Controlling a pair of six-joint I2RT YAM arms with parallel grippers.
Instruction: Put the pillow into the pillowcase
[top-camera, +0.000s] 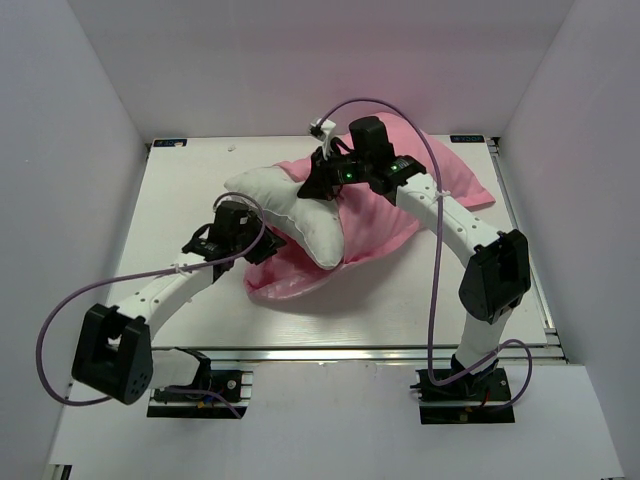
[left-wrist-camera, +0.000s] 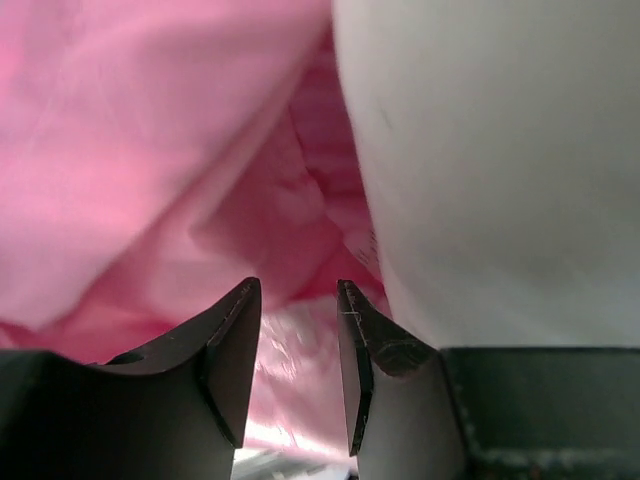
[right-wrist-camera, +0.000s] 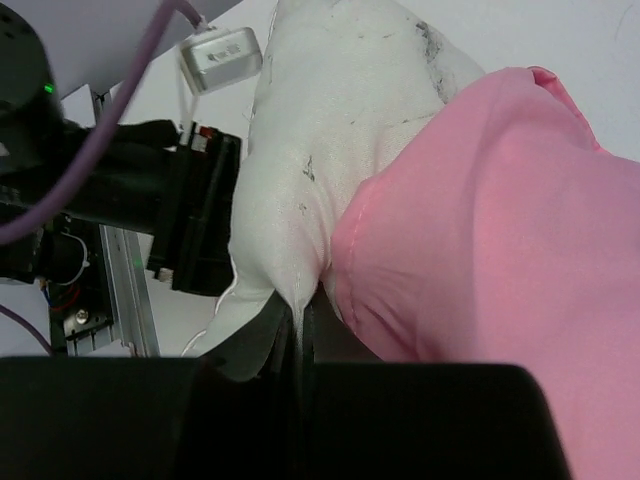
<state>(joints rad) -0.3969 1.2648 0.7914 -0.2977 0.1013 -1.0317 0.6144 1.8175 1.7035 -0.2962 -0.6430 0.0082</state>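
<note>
Much of the pillow (top-camera: 285, 205) is inside the pillowcase (top-camera: 375, 235), so by my reading the stuffing is well under way. From above, the bare part of the white cushion lies on top of the pink satin near the middle of the table (top-camera: 400, 300). The cushion's right-hand side goes into the sack's open mouth. In the right wrist view a pink hem laps over one flank of the cushion. How deep that goes I cannot tell.

The right gripper (top-camera: 322, 182) has its jaws pressed together on the pillow's piped seam, pinching a ridge of white cloth at the far edge. The left gripper (top-camera: 243, 232) sits at the mouth with its jaws spread. Pink folds and the white flank lie just ahead of them, and nothing is gripped.

The pillow's long axis runs roughly from 10 o'clock to 5 o'clock, its bare corner pointing to 10. Left to do, as I judge it: drawing the case over the end that still sticks out.
</note>
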